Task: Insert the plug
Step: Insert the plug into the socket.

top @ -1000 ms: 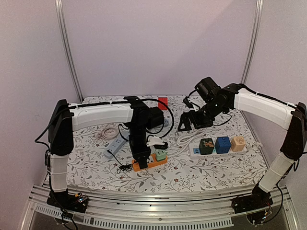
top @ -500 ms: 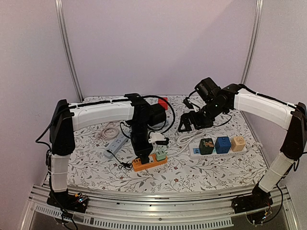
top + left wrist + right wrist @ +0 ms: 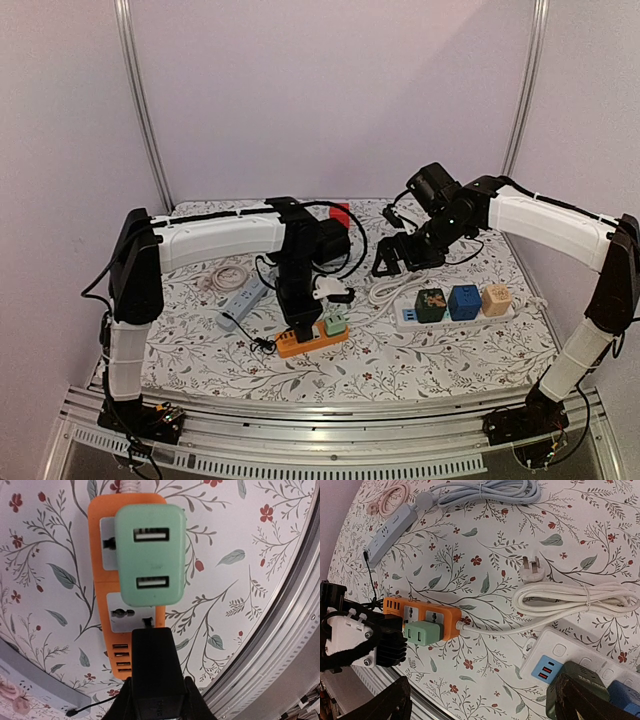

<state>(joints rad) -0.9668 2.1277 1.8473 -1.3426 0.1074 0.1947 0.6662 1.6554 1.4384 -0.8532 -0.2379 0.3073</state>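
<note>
In the left wrist view my left gripper [image 3: 155,697] is shut on a black plug [image 3: 154,662]. The plug's front end, with a small prong showing, hangs over the free socket of the orange power strip [image 3: 100,575]. A mint green USB adapter [image 3: 150,555] sits in the socket beyond it. From above, the left gripper [image 3: 297,318] stands upright over the strip's left end [image 3: 312,343]. My right gripper [image 3: 396,256] hovers open and empty further back. The right wrist view shows the strip [image 3: 437,615], the adapter [image 3: 421,632] and the left gripper's body [image 3: 385,645].
A white power strip [image 3: 562,652] carries a dark green cube [image 3: 431,303], a blue one [image 3: 464,300] and a tan one [image 3: 496,297]. Close by lie a coiled white cable [image 3: 570,597], a loose white plug [image 3: 532,570], a grey strip [image 3: 390,532] and a pink cable [image 3: 387,500]. The table's metal rail [image 3: 280,640] runs close to the orange strip.
The left arm has drawn back a little over the orange strip, with the black plug still gripped. The right arm has not moved.
</note>
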